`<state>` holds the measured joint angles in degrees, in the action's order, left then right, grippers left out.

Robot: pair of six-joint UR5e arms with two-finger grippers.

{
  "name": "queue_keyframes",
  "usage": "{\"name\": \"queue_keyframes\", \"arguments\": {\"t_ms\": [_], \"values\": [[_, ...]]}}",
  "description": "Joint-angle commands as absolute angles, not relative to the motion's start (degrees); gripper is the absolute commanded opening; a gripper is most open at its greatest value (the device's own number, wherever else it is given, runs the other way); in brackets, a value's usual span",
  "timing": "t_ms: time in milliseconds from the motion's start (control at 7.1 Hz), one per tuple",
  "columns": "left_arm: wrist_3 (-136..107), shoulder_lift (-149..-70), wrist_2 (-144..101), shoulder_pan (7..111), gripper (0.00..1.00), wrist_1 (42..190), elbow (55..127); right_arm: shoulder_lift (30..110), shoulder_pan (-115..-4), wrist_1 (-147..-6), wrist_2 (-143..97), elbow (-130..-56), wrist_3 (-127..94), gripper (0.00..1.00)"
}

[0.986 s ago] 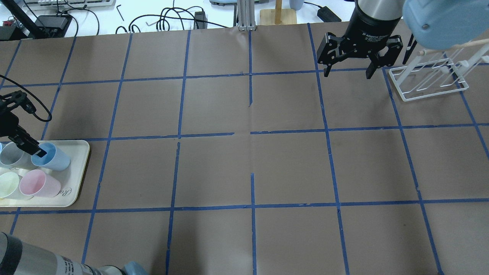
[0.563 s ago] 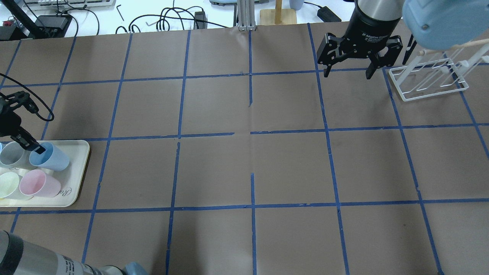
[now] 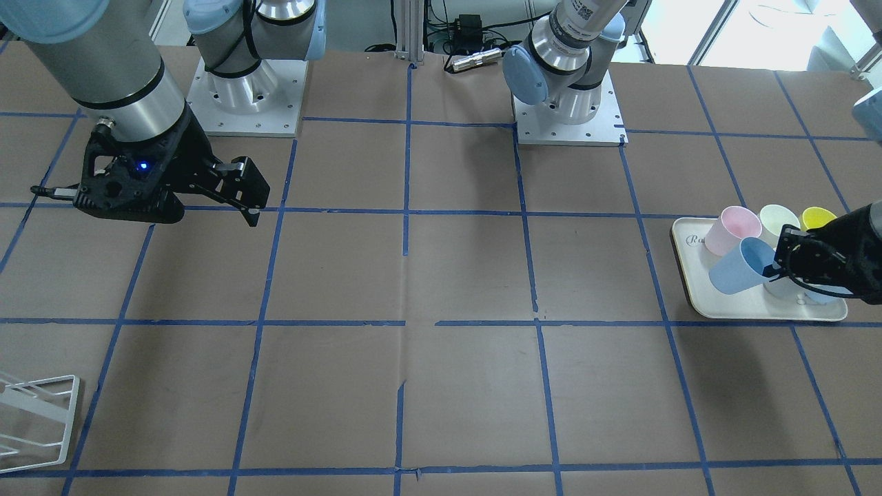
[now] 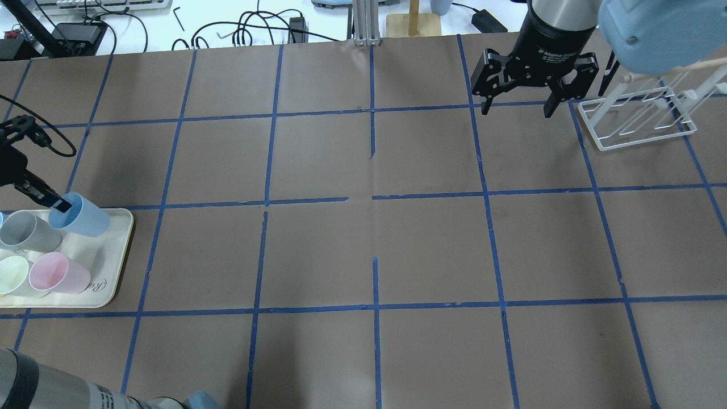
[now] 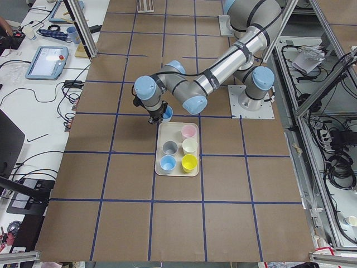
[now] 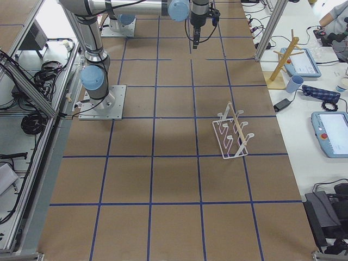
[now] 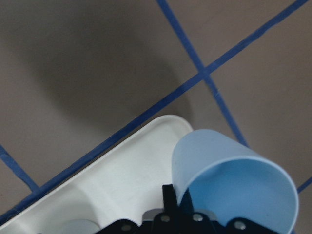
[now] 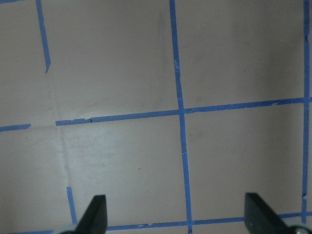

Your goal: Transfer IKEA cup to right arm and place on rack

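My left gripper is shut on the rim of the pale blue IKEA cup, one finger inside it. It holds the cup tilted over the far corner of the cream tray. The cup also shows in the front view and fills the lower right of the left wrist view. My right gripper is open and empty at the far right, hovering over the table just left of the white wire rack. The rack also shows in the right side view.
On the tray stand a grey cup, a pink cup, a pale cream cup, a yellow cup and a second blue cup. Blue tape lines grid the brown table. Cables and a wooden stand lie beyond its far edge.
My left gripper has moved the blue cup up and toward the far edge of the tray, uncovering more of the grey cup. The right gripper has hardly moved.
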<state>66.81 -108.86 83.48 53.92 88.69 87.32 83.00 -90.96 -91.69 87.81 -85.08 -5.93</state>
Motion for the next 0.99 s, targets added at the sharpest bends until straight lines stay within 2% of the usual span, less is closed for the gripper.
{"name": "queue_keyframes", "arguments": {"t_ms": [0, 423, 845], "values": [[50.97, -106.8, 72.93, 58.86, 0.0, 109.67, 78.69, 82.97, -90.62, -91.93, 87.63, -84.99, -5.63, 1.0], [40.79, -103.55, 52.0, 63.09, 0.0, 133.25, 78.05, 83.23, -85.55, -91.5, 74.42, -84.9, -3.18, 1.0], [43.75, -102.75, 37.41, 68.62, 0.0, 145.24, 81.1, 83.58, -78.34, -82.05, 60.27, -84.47, 10.84, 1.0]]}}
